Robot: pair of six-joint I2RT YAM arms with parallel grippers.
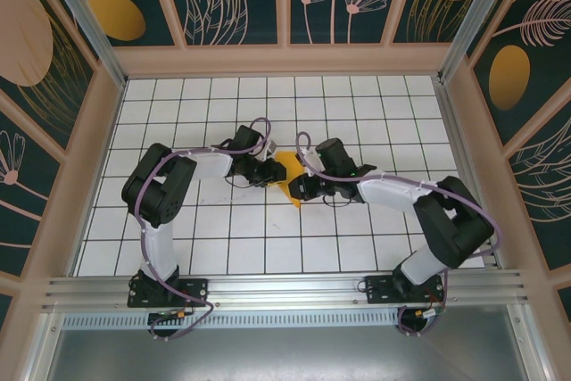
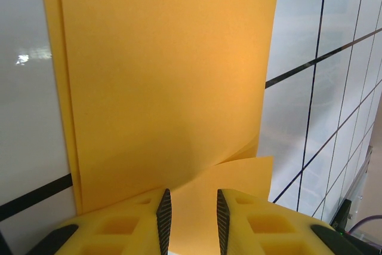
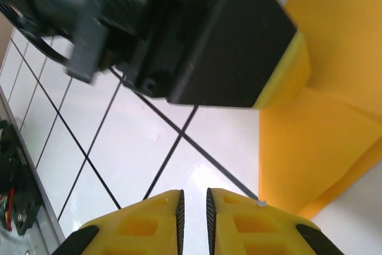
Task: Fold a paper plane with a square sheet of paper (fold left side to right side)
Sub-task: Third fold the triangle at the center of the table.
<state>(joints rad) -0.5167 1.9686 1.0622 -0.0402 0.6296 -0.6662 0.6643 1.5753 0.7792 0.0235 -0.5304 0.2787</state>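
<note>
The orange-yellow sheet of paper [image 1: 287, 169] lies folded in layers on the white grid table, a narrow shape with its point toward the near side. My left gripper [image 1: 270, 173] is at its left edge. In the left wrist view the paper [image 2: 167, 76] spreads ahead, and a loose flap [image 2: 239, 174] lifts on the right. There my left gripper [image 2: 191, 198] stands a little open, with paper seen flat through the gap. My right gripper [image 1: 297, 188] is at the paper's near right. In the right wrist view my right gripper [image 3: 194, 198] is narrowly open over bare table, with the paper [image 3: 316, 123] to its right.
The left gripper's black body [image 3: 227, 40] hangs close ahead of the right fingers. Wooden-framed walls [image 1: 277, 60] enclose the white grid table [image 1: 357, 104] on three sides. An aluminium rail [image 1: 285, 287] runs along the near edge by the arm bases.
</note>
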